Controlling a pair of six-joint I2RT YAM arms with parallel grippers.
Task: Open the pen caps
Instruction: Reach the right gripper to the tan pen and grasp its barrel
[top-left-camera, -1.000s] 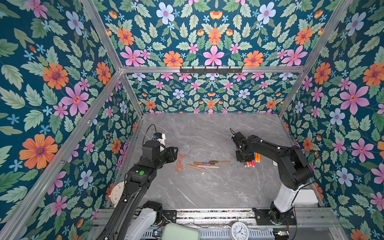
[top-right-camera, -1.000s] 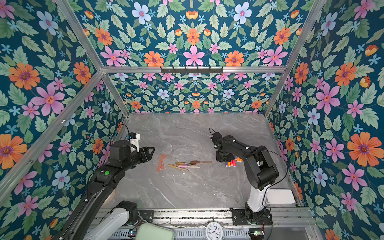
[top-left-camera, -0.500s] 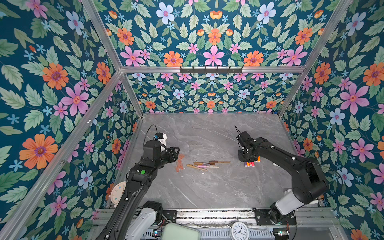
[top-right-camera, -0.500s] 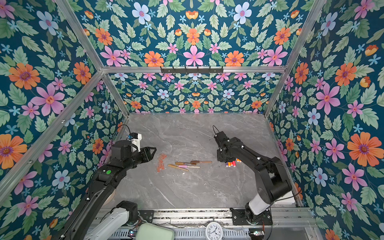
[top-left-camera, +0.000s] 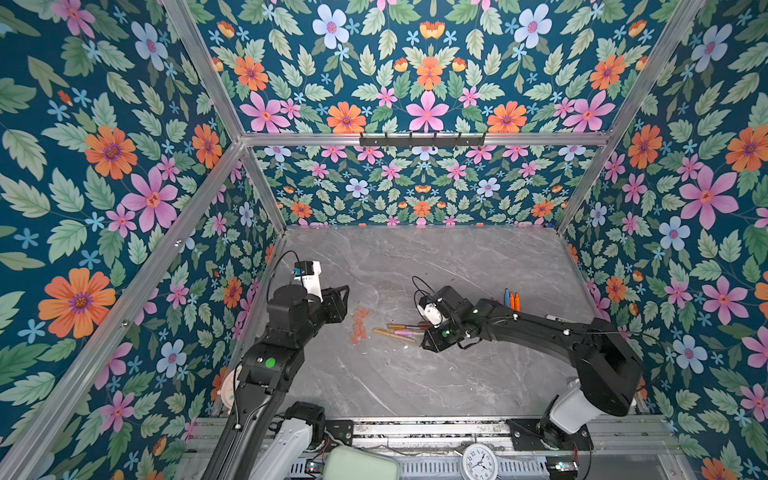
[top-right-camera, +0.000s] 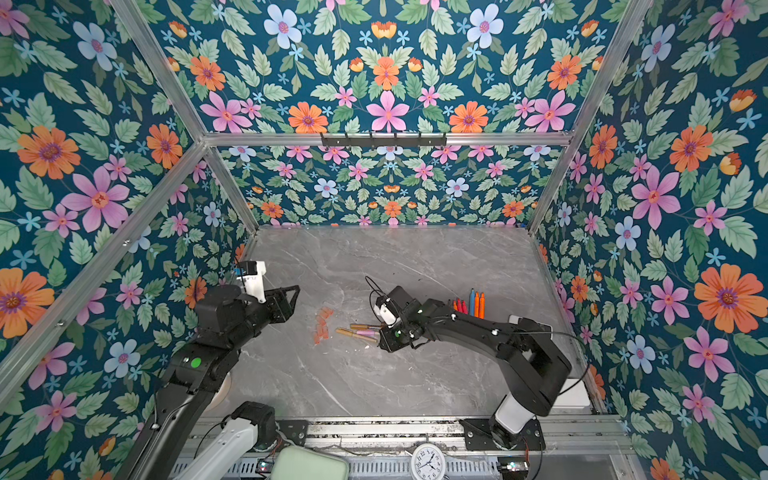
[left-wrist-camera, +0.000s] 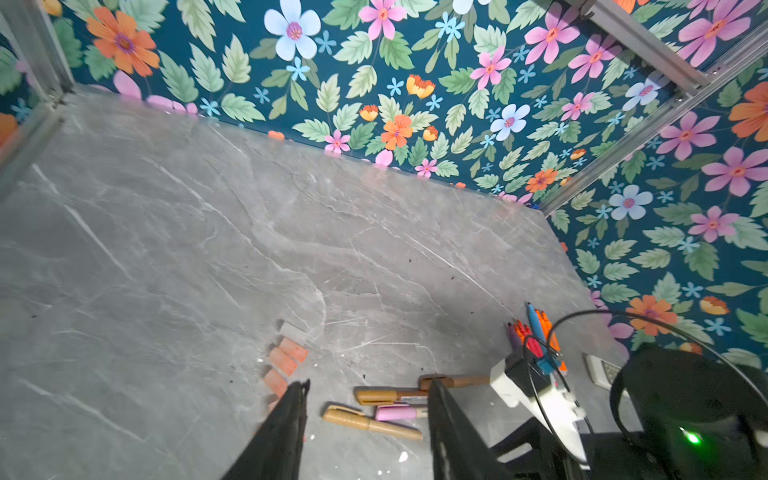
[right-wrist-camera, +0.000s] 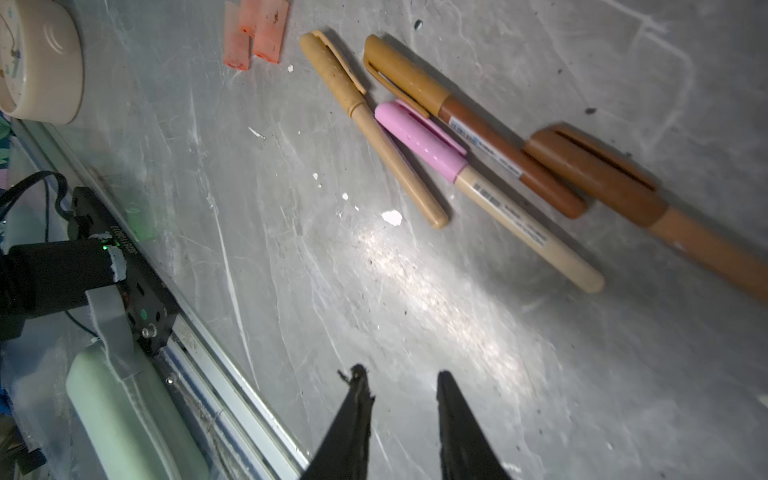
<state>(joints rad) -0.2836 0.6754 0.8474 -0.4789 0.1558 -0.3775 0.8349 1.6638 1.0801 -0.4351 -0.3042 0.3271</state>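
landmark: pink-capped cream felt-tip pen (right-wrist-camera: 494, 203), flat on the grey marble tabletop (right-wrist-camera: 415, 291)
other capped pens: three gold and brown markers (right-wrist-camera: 490, 141), against or just beside it
loose caps: translucent orange-pink stubby plastic caps (top-left-camera: 358, 326), near it, on its left-gripper side
left gripper (left-wrist-camera: 369, 384): fingers spread, empty, beyond those caps from it
right gripper (right-wrist-camera: 401, 372): fingers parted, empty, near it
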